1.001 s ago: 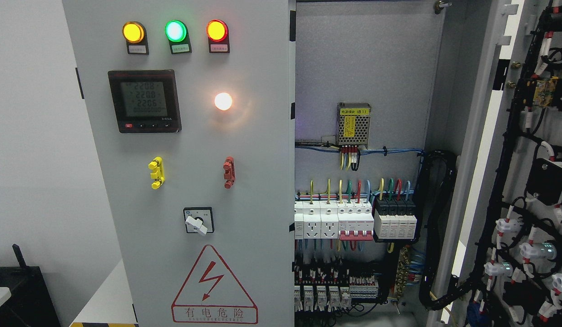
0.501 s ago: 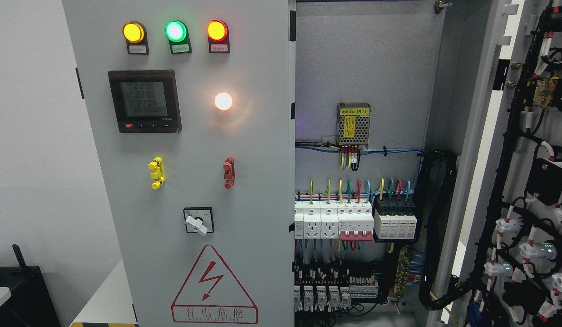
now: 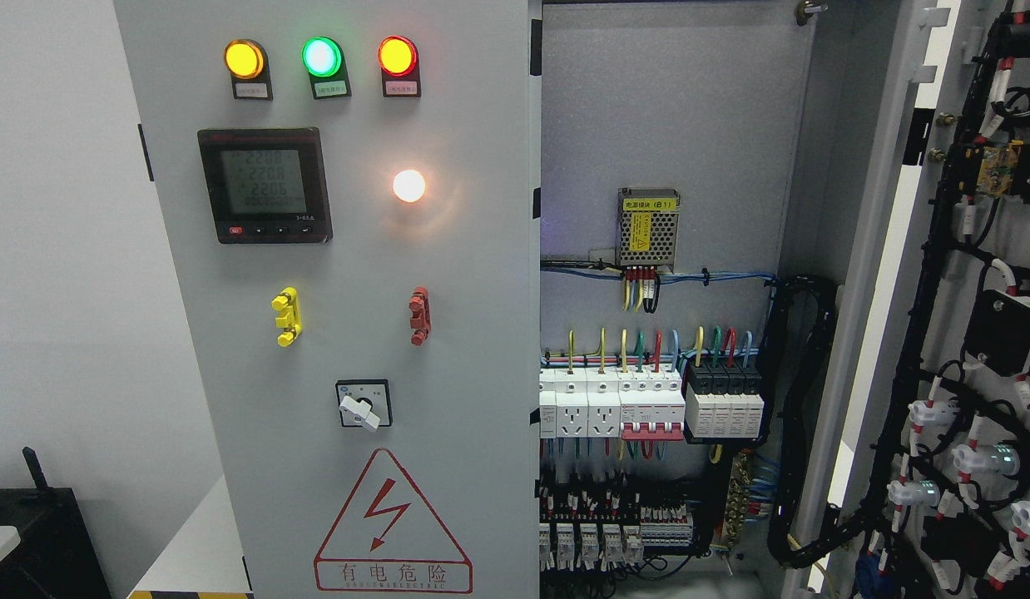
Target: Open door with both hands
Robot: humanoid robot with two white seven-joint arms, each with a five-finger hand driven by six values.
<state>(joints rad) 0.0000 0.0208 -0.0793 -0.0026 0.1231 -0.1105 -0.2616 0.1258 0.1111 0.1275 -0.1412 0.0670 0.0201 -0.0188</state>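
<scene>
The meter (image 3: 264, 185) reads 2208, 2208, 2206; the warning sign (image 3: 392, 524) reads 有电危险.

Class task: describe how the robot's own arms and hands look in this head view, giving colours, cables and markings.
Nothing can be described: neither arm nor hand shows. The picture holds the grey cabinet door with its indicator lamps and meter, the open cabinet interior with its breakers, and the open right door carrying black wiring.

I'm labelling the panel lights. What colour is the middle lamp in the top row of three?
Green, between an amber lamp and a red one; the head view shows it.
</scene>
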